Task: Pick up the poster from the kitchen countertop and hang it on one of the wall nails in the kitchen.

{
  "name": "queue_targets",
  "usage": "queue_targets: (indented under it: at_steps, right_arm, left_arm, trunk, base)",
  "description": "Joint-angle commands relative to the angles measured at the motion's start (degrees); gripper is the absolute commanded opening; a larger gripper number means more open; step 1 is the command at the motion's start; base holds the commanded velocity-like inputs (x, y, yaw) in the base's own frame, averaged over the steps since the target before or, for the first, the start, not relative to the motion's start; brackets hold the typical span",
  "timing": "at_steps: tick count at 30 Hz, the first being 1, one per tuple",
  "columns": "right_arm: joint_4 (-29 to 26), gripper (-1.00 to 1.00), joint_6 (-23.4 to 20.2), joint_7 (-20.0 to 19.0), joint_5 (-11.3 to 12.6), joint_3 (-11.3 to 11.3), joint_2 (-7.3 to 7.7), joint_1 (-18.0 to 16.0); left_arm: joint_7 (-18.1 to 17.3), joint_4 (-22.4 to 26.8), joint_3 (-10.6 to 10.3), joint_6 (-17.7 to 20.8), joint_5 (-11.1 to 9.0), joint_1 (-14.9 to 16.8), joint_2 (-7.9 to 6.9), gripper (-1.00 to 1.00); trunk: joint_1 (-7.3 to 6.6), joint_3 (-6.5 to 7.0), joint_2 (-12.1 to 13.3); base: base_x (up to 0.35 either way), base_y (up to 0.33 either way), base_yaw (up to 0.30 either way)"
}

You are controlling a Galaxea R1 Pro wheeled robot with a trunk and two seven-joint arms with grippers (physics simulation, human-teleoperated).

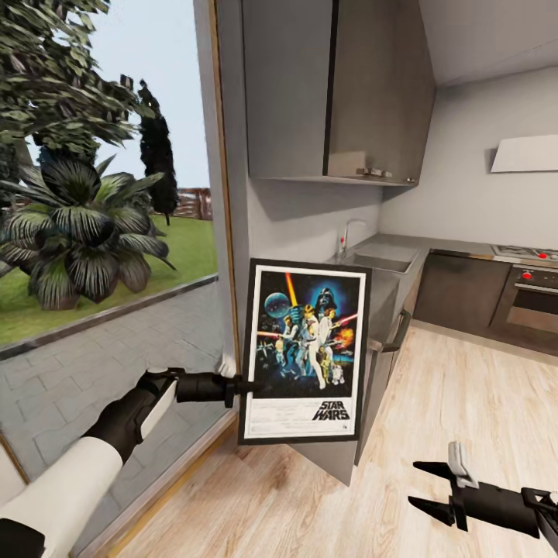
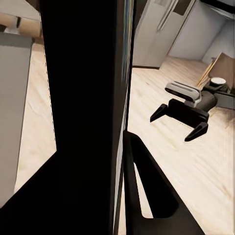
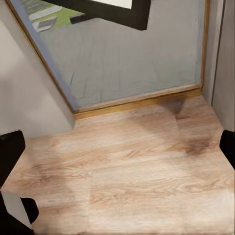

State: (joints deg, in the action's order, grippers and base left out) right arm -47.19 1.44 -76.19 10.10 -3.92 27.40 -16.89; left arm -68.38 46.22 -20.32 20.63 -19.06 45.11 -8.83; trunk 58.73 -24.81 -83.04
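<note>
Poster held in the air by the left gripper, off the countertop.

The left gripper (image 1: 246,385) is clamped on the left edge of the poster (image 1: 304,353); the framed sheet stands nearly upright just past its fingertips, printed side toward the head camera, clear of the wooden floor (image 1: 310,496) and in front of the grey cabinet end. In the left wrist view the poster's dark edge (image 2: 83,117) sits between the fingers (image 2: 142,186). Behind it, the kitchen countertop (image 1: 403,252) with sink and tap runs to the corner. The right gripper (image 1: 420,484) hangs low above the floor, fingers spread, holding nothing.
</note>
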Motion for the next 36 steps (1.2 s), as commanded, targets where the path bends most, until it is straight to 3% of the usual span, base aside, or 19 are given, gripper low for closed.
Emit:
queue_targets:
  at_steps: [1,6,10,22,29,36]
  right_arm:
    - [0.0,1.0,-0.1,-0.2,-0.2,0.0,0.01,-0.2]
    - [-1.4,1.0,-1.7,-0.9,-1.4,0.2,-0.02,-0.8]
    - [-3.3,1.0,-4.5,-3.1,-1.6,0.3,-0.05,-0.9]
    - [-7.3,1.0,-7.6,-7.9,-1.7,0.3,0.02,-1.2]
    - [-9.4,1.0,-10.2,-9.0,-1.7,0.4,-0.06,-1.8]
    - [-9.3,1.0,-10.4,-10.1,-1.8,0.4,-0.06,-1.8]
  left_arm:
    - [-0.2,-0.1,-0.3,0.5,-0.5,0.1,-0.07,-1.0]
    - [-3.3,-1.5,-0.3,0.3,-0.5,0.1,-0.02,-1.0]
    - [-3.8,-2.1,-0.5,0.2,-0.5,0.1,0.01,-1.0]
    - [-4.8,-2.4,-3.9,0.1,-0.4,0.1,0.02,-1.0]
    - [-5.6,-2.4,-7.0,-3.4,-0.4,0.1,-0.03,-1.0]
    - [-5.6,-2.4,-7.3,-3.8,-0.4,0.1,-0.05,-1.0]
  trunk:
    - [0.0,-0.07,0.0]
    - [0.0,-0.07,0.0]
    - [0.0,-0.07,0.0]
    - [0.0,-0.07,0.0]
    - [0.0,-0.07,0.0]
    - [0.0,-0.07,0.0]
  base:
    - [0.0,0.0,0.0]
    - [0.0,0.0,0.0]
    - [0.0,0.0,0.0]
    - [0.0,0.0,0.0]
    - [0.0,0.0,0.0]
    - [0.0,0.0,0.0]
